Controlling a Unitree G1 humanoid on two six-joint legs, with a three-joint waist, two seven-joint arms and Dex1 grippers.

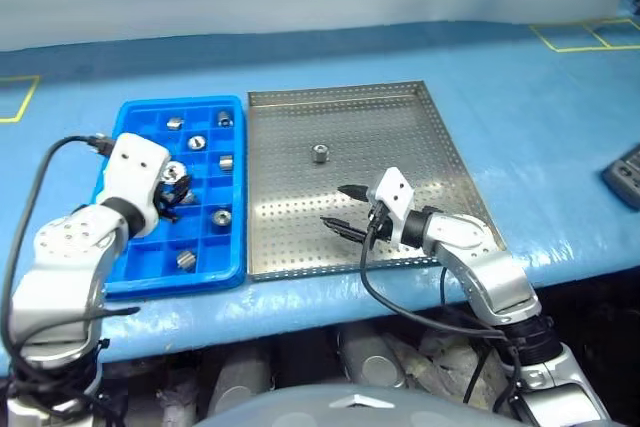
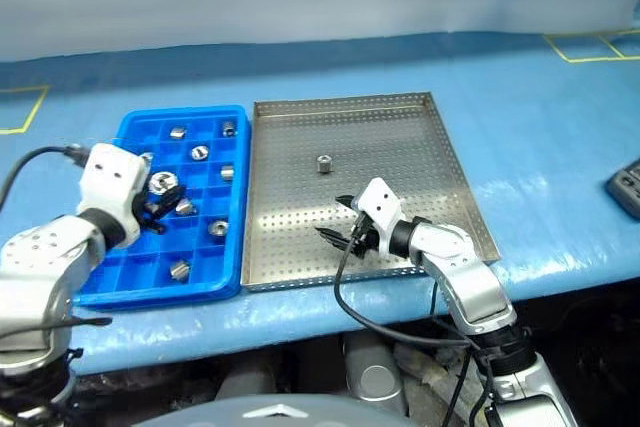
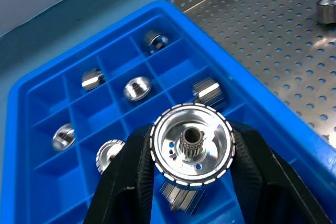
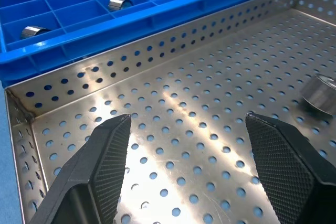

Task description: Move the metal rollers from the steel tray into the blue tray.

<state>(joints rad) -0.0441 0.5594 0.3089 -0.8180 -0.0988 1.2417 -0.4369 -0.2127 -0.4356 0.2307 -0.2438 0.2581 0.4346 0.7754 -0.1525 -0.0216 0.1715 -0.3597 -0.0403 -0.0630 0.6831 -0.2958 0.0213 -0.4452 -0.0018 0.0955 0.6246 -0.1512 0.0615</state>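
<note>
We see left gripper (image 3: 191, 153) clamped on metal roller (image 3: 190, 146) over blue tray (image 1: 232, 277): shiny silver disc, ribbed rim, splined centre hole; several more rollers (image 3: 137, 88) lie in separate square compartments, each alone; one roller (image 1: 320, 154) remains on perforated floor of steel tray (image 1: 440, 127), upright; right gripper (image 1: 345, 209) hovers low over steel tray, fingers spread wide, empty; no readable writing we can make out.

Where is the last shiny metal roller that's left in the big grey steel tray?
The lone metal roller sits near the middle of the perforated steel tray, toward its far side, ahead of the open right gripper.
</note>
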